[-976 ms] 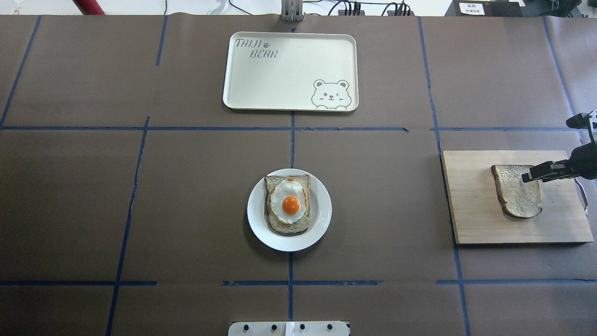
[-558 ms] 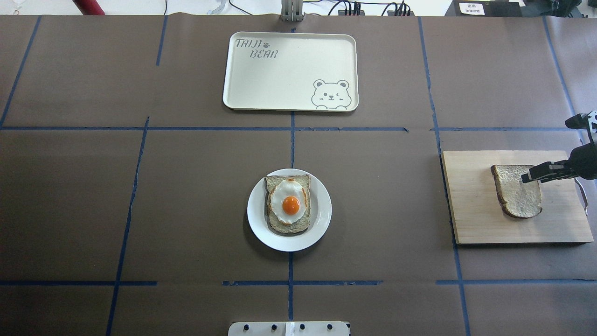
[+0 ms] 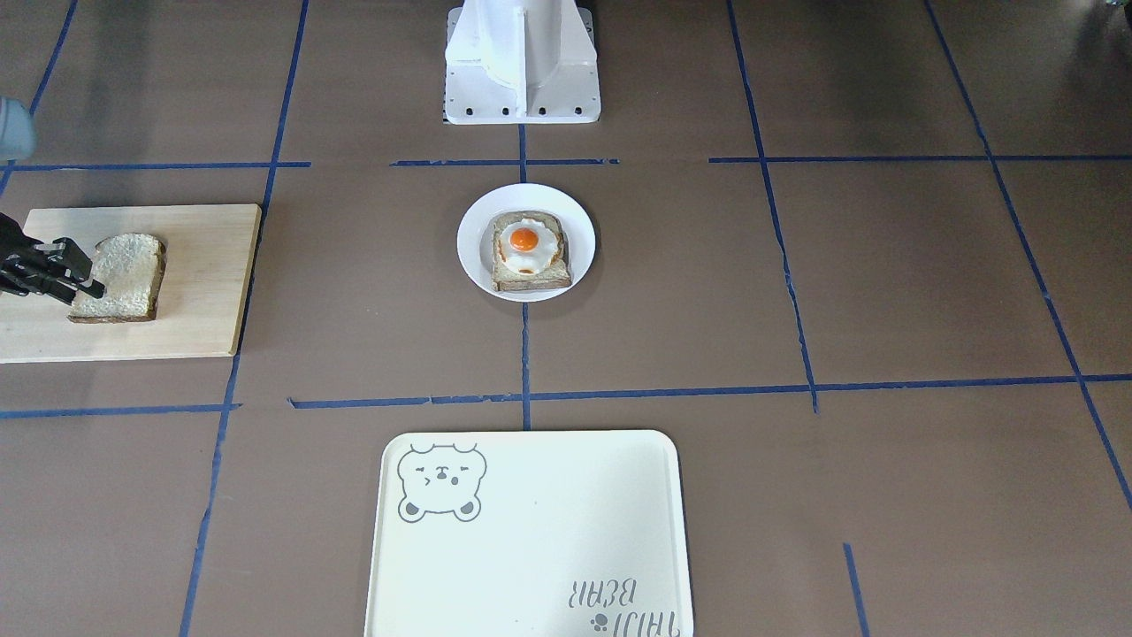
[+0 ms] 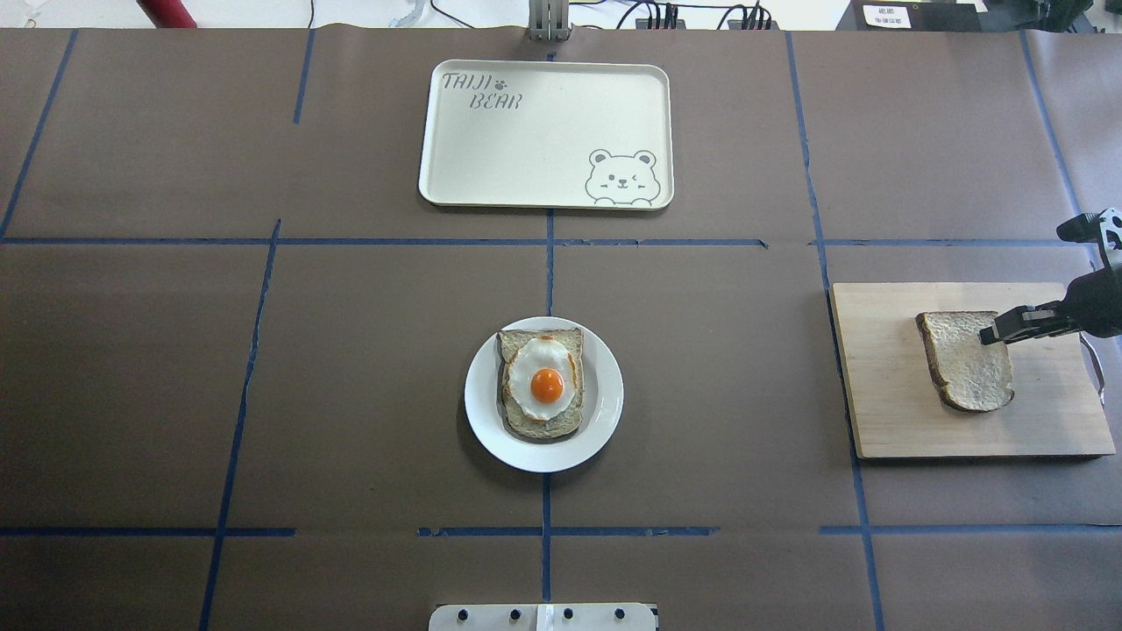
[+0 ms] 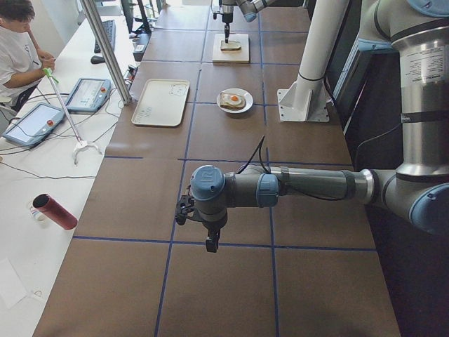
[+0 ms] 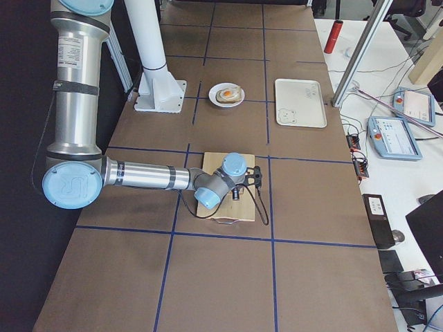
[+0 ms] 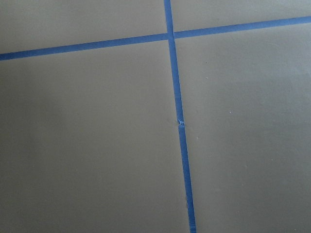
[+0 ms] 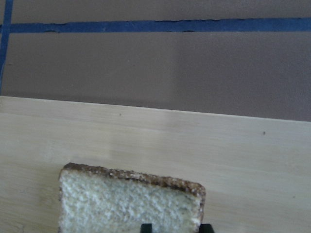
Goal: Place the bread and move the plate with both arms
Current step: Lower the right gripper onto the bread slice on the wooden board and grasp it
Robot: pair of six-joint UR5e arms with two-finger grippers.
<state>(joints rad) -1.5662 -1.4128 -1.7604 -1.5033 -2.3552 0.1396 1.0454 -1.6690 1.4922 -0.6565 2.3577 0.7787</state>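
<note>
1. Bread (image 3: 119, 277) was seen from the front at the frame's left edge, lying on a wooden board (image 3: 199, 283). The right gripper (image 3: 87, 287) was reached in from that edge, its tips at the slice's left side. The plate (image 3: 469, 239), at centre frame, was occupied by an egg-topped slice (image 3: 528, 252), and a cream tray (image 3: 531, 531) was set at bottom centre.
2. From overhead, the bread was found at the right on the board, with the black fingers (image 4: 1008, 326) laid over its upper right corner. The plate was placed at centre, well apart from it.
3. In the left side view, the left gripper (image 5: 209, 242) was held pointing down above the brown table cover (image 5: 231, 295), low in the frame. Its claw's state could not be told.
4. In the right side view, the bread was hidden behind the near arm's wrist (image 6: 232, 166).
5. Through the left wrist camera, crossed blue tape (image 7: 177, 116) was shown.
6. Through the right wrist camera, two fingertips (image 8: 146, 227) were shown slightly apart at the bottom edge, against the bread's near end. Whether the slice was clamped could not be told.
</note>
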